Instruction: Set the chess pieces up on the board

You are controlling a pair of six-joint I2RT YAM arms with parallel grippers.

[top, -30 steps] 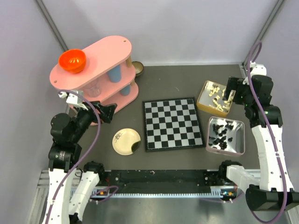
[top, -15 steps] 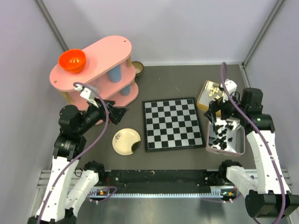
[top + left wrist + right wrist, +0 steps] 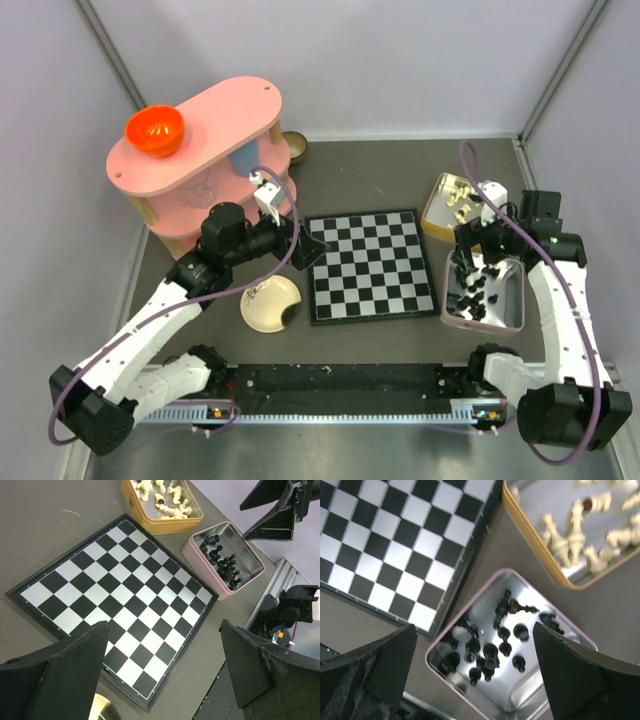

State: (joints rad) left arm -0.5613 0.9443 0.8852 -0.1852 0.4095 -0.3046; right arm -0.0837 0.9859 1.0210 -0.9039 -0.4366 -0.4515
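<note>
The board (image 3: 370, 265) lies flat mid-table with no pieces on its squares; it also shows in the left wrist view (image 3: 115, 600) and the right wrist view (image 3: 395, 540). Several black chess pieces (image 3: 475, 290) lie jumbled in a pink-rimmed metal tin (image 3: 520, 300) to the board's right (image 3: 220, 560) (image 3: 490, 650). My right gripper (image 3: 468, 262) (image 3: 474, 626) hangs open above that tin's left part, holding nothing. My left gripper (image 3: 308, 250) (image 3: 164, 625) is open and empty above the board's left edge.
A yellow tin (image 3: 436, 222) of cream-white chessmen sits behind the pink tin. A round cream plate (image 3: 262, 305) lies left of the board. The pink three-tier shelf (image 3: 200, 130) with an orange bowl (image 3: 154, 130) stands at the back left.
My left arm swung right from beside the shelf to the board's left edge. My right gripper moved from over the yellow tin to over the pink tin. Both stayed open.
</note>
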